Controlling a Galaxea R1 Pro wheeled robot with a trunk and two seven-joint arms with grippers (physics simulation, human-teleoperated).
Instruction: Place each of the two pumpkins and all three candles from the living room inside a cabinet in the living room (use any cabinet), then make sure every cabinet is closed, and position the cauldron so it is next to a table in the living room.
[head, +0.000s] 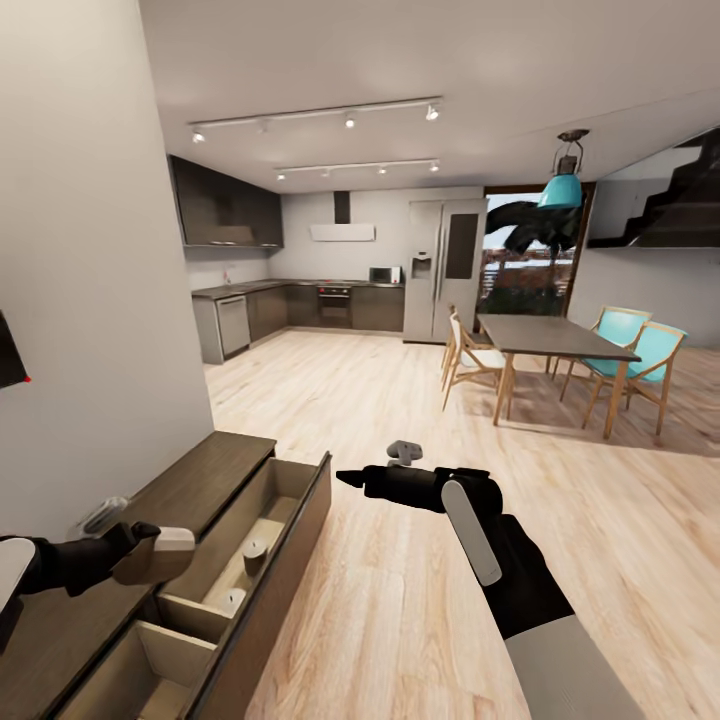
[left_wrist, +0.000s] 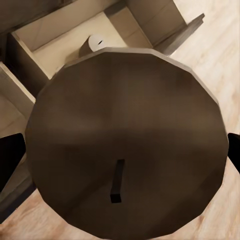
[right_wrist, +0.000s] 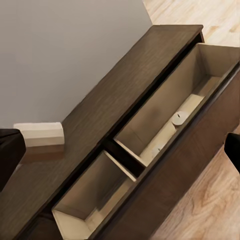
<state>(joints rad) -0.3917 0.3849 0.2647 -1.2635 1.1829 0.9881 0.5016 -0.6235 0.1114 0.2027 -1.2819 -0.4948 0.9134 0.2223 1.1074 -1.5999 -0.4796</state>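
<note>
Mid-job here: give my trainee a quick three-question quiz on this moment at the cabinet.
1. True or false: the cabinet drawer stands open.
2. How many candles already lie in that drawer?
3. The left gripper holds: A) a pumpkin, B) a candle, C) nothing.

Key:
1. True.
2. Two.
3. B; the candle is held over the cabinet. The right gripper hangs over the floor.

We see the cabinet (head: 215, 470) standing on the wood floor (head: 400, 600), its drawer pulled open. Two candles (right_wrist: 179, 118) rest inside the drawer's larger compartment.
</note>
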